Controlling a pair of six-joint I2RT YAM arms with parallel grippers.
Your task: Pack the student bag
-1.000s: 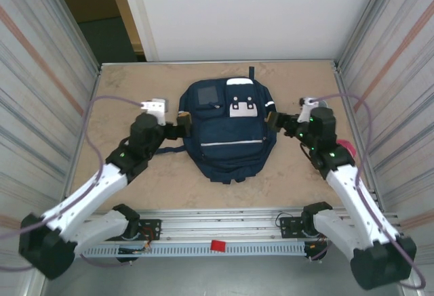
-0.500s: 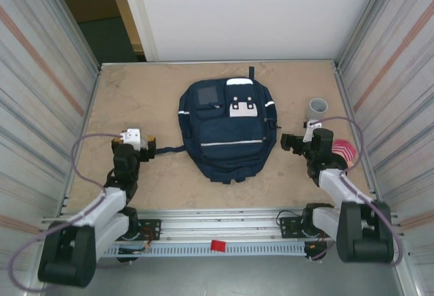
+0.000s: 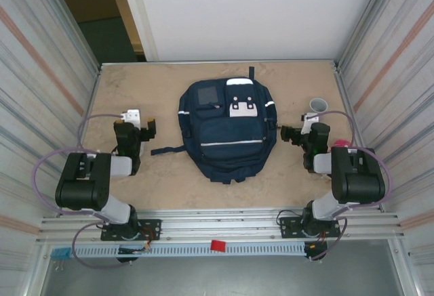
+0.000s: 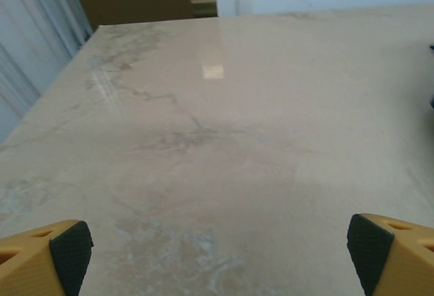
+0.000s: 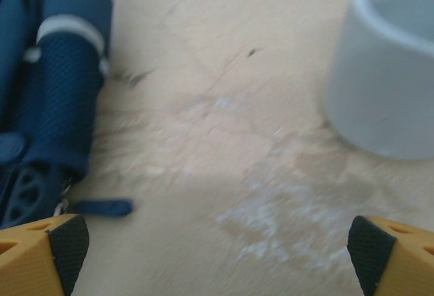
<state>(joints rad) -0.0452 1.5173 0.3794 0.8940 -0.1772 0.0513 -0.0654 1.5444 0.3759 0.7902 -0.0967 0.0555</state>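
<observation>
Student bag (image 3: 227,132) lay flat, left gripper (image 3: 148,129) at its 9 o'clock, right gripper (image 3: 287,133) at 3 o'clock, both spread wide, holding nothing, grey cup (image 3: 318,105) at 2 o'clock.

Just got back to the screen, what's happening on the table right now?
Nothing is being handled. The student bag lies front-up in the middle of the table, with nothing touching it. The arms are folded low on either side, and the left gripper and right gripper are open and empty. A grey cup stands just beyond the right gripper.
</observation>
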